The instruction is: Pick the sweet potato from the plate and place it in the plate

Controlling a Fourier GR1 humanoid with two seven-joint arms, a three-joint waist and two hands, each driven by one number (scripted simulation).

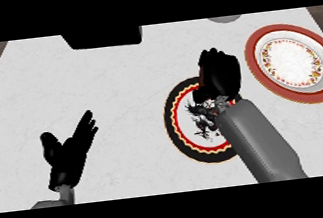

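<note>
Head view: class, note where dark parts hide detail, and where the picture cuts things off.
Head view: the right hand is a black mass over the dark-rimmed plate, so its fingers and any sweet potato are unreadable; the red-rimmed plate looks taller than wide; a dark box and grey object are cut at the top.

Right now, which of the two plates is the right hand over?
The black-rimmed plate at centre; the right hand hangs over its top edge. The red-rimmed plate with a white middle lies apart, further right.
</note>
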